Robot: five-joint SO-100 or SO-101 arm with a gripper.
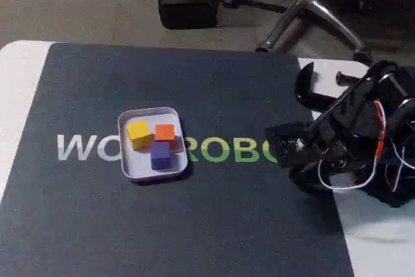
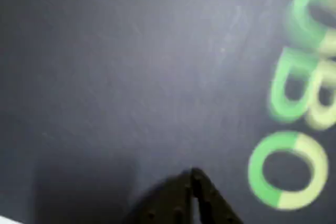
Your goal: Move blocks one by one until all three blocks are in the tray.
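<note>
Two black fingertips of the gripper (image 2: 193, 178) meet in a point at the bottom edge of the wrist view, pressed together with nothing between them, so the gripper is clenched and empty above the dark mat (image 2: 131, 66). Blurred green letters (image 2: 286, 169) printed on the mat run down the right side of that view. In the fixed view the gripper (image 1: 280, 142) sits at the right, at the front of the folded black arm (image 1: 363, 134), whose white and red wires loop around its body; it hovers over the right end of the mat's lettering, well apart from the tray. Farther left, near the middle of the mat, lies the tray (image 1: 133, 167), a small pale rectangle with rounded corners that covers part of the printed word. All three blocks rest inside it: the yellow block (image 1: 138, 133) at the far left, the orange block (image 1: 165, 132) just beside it on the right, and the purple block (image 1: 160, 155) on the near side, touching or nearly touching the other two. The mat lies on a white tabletop (image 1: 19, 76) that shows along its left and right edges. Beyond the far edge, a chrome chair base (image 1: 305, 4) stands on the floor.
</note>
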